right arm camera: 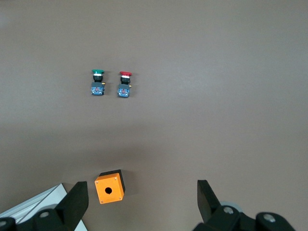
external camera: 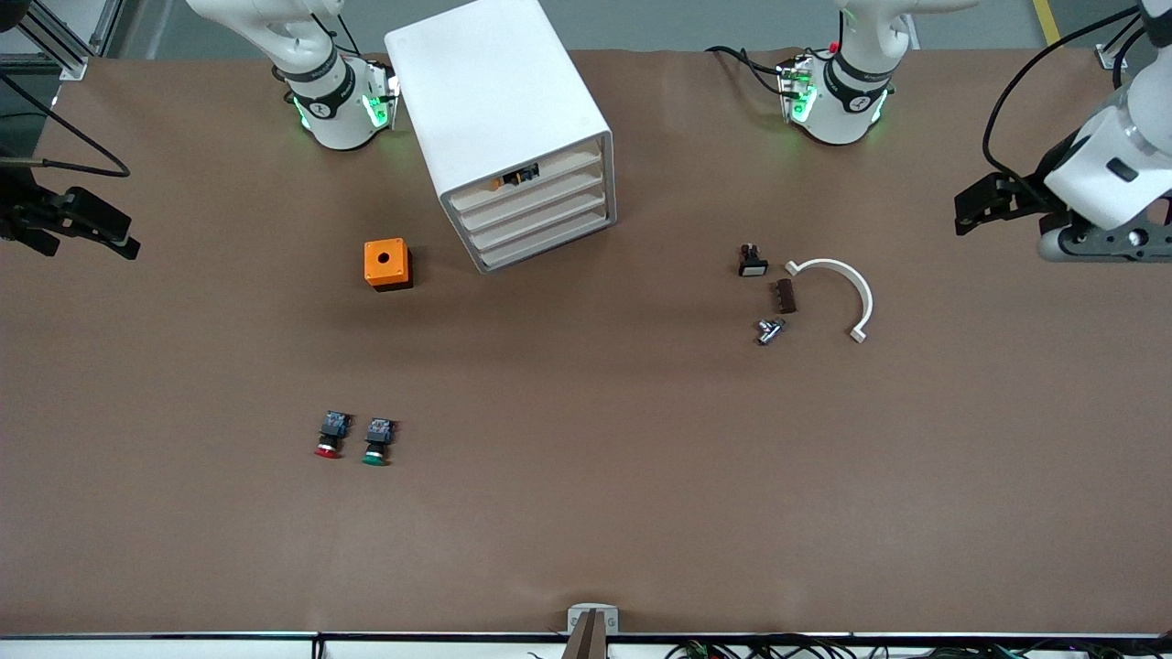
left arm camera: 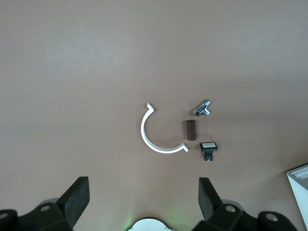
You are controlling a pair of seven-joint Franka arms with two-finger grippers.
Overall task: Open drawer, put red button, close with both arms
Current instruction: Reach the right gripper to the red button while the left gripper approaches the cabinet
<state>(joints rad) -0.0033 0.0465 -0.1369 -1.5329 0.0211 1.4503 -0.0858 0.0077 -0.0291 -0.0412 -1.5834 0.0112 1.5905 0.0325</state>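
The white cabinet (external camera: 499, 110) stands between the arm bases, its four stacked fronts all shut. The drawer (external camera: 538, 199) is the second front from the top. The red button (external camera: 329, 439) lies on the table nearer the front camera, beside its green-capped twin (external camera: 376, 442). Both show in the right wrist view, red (right arm camera: 124, 84) and green (right arm camera: 97, 83). My right gripper (external camera: 124, 233) is open and empty over the right arm's end of the table, seen also in its wrist view (right arm camera: 141, 199). My left gripper (external camera: 961, 212) is open and empty over the left arm's end, seen also in its wrist view (left arm camera: 143, 197).
An orange box with a round hole (external camera: 387, 264) sits beside the cabinet. Toward the left arm's end lie a white curved clip (external camera: 847, 288), a brown block (external camera: 785, 296), a metal fitting (external camera: 769, 329) and a white-capped switch (external camera: 753, 262). Small parts show above the top drawer front.
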